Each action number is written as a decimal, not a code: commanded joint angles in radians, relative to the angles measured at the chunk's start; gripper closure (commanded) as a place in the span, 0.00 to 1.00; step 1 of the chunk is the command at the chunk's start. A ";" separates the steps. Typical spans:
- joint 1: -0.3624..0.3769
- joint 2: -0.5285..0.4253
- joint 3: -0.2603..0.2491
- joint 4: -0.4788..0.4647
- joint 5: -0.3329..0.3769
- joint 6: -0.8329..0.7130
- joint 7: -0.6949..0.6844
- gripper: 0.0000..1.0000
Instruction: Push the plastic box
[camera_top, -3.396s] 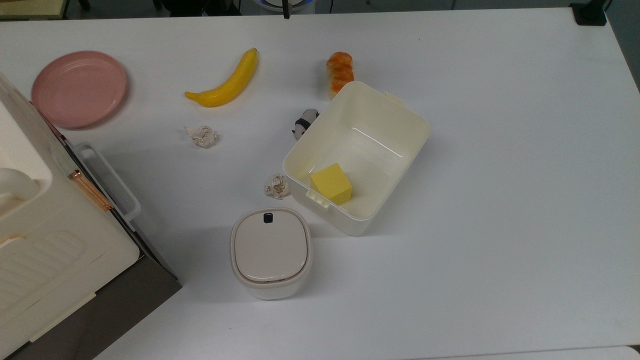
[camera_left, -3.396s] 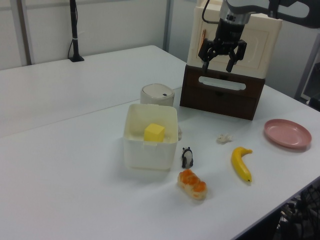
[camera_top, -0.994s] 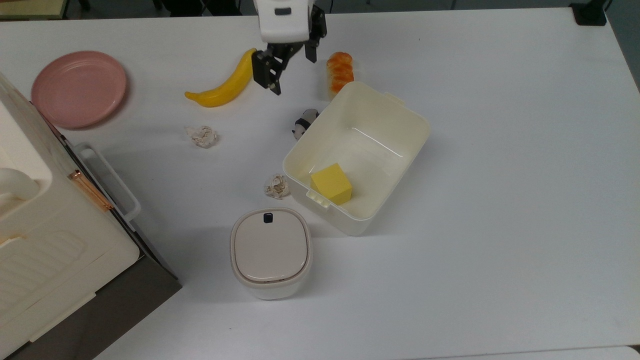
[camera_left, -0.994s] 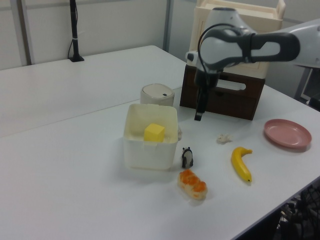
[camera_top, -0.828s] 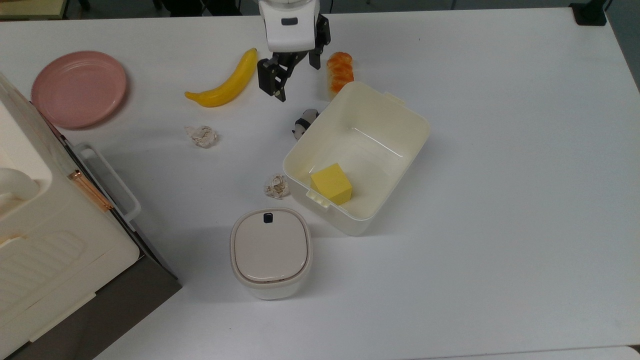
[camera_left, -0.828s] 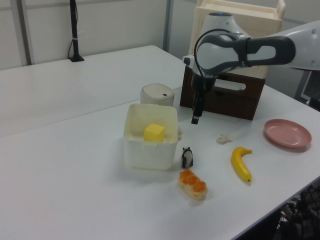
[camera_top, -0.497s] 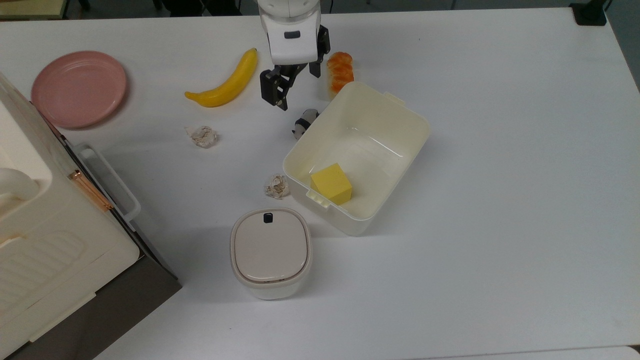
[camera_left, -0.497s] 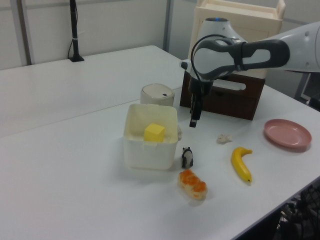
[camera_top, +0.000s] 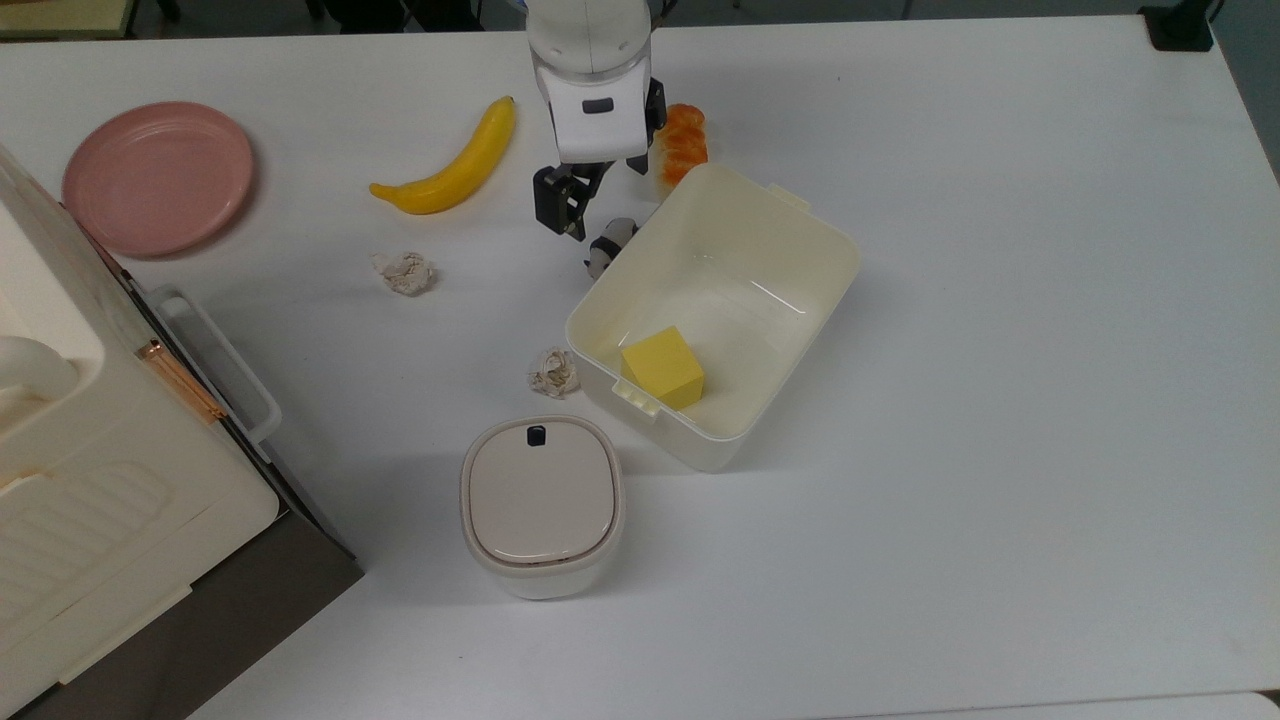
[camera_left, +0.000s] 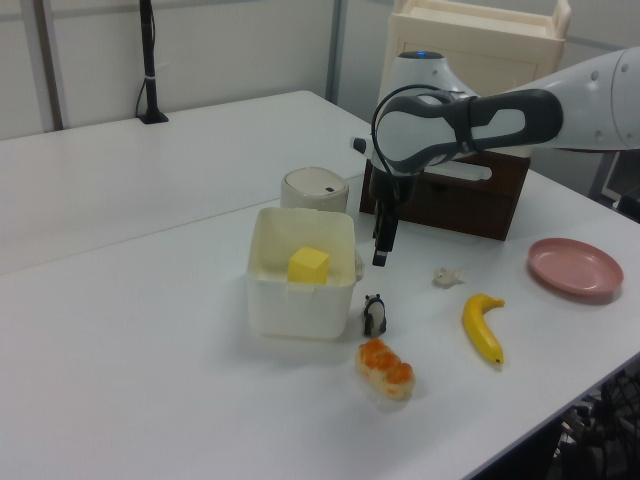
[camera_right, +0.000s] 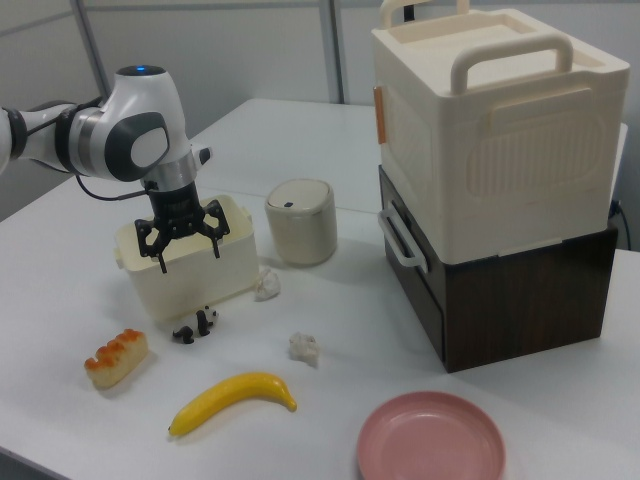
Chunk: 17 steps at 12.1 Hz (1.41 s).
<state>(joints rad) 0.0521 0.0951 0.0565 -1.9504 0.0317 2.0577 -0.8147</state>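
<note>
Cream box sits mid-table with a yellow block inside. Watch the little panda right against its wall: come down there and you'll knock it or shove it along. Your gripper hangs fingers apart above that same side of the box, the top view's upper left, not touching yet.
</note>
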 joint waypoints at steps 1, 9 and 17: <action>0.028 0.021 -0.007 0.008 -0.003 0.028 -0.006 0.00; 0.026 0.025 -0.007 0.024 -0.026 0.021 -0.006 0.00; 0.032 0.055 -0.007 0.025 -0.075 0.024 -0.004 0.00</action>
<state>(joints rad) 0.0688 0.1308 0.0565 -1.9337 -0.0259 2.0712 -0.8147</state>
